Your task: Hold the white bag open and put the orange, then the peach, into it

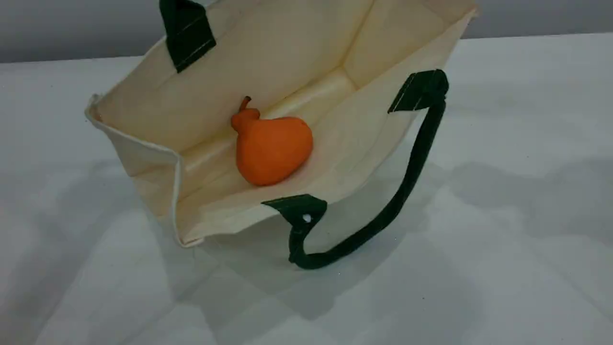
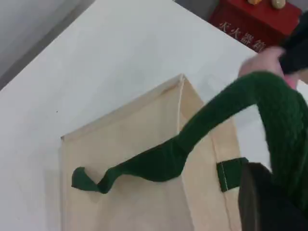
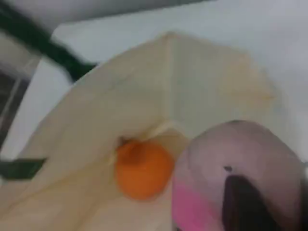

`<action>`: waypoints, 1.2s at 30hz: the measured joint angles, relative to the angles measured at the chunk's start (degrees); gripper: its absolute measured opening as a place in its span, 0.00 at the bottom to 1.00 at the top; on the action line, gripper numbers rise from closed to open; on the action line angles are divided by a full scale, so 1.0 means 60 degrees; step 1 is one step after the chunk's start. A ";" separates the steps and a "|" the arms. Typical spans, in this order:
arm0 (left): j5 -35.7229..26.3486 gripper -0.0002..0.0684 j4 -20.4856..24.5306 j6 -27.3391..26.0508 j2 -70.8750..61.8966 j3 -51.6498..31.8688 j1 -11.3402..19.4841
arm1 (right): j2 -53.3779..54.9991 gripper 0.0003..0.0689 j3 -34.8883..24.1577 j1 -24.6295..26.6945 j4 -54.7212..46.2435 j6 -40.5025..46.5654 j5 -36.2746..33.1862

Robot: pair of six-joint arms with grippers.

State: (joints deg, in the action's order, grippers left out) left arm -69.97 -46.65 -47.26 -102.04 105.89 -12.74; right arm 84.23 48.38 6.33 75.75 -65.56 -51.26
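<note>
The white bag (image 1: 297, 48) lies tipped on the table with its mouth held wide toward the camera. The orange (image 1: 270, 148) rests inside on the lower wall. One green handle (image 1: 187, 33) runs up out of the frame's top; the other (image 1: 412, 163) droops onto the table. Neither gripper shows in the scene view. In the left wrist view my left gripper (image 2: 269, 199) is shut on the raised green handle (image 2: 231, 110) above the bag (image 2: 134, 159). My right gripper (image 3: 243, 204) is shut on the peach (image 3: 240, 154), off to the side of the bag's mouth (image 3: 192, 82) and the orange (image 3: 143, 168).
A red box (image 2: 255, 19) with white lettering stands beyond the table's far edge in the left wrist view. White tabletop (image 1: 503, 215) surrounds the bag on all sides. A grey wall (image 1: 72, 24) runs behind the table.
</note>
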 joint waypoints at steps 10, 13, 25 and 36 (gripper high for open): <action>0.0000 0.09 -0.0018 0.0063 0.0000 0.0000 0.0000 | 0.0000 0.22 0.0000 -0.2863 0.0934 -0.0065 0.1022; 0.0000 0.09 -0.0149 0.0063 0.0000 0.0000 0.0000 | 0.0000 0.22 0.0000 -0.3686 0.0934 -0.0065 0.2003; 0.0000 0.09 -0.0251 0.0063 0.0000 0.0000 0.0000 | 0.1478 0.22 0.0080 -0.6203 0.2316 -0.0711 0.6538; 0.0000 0.09 -0.0251 0.0063 0.0000 0.0000 -0.0012 | 0.3253 0.22 0.1326 -0.6295 0.3205 -0.1568 0.6440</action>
State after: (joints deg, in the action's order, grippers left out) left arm -69.97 -48.16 -46.88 -102.04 105.89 -12.81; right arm 103.75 56.34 -31.44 94.98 -74.97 -12.62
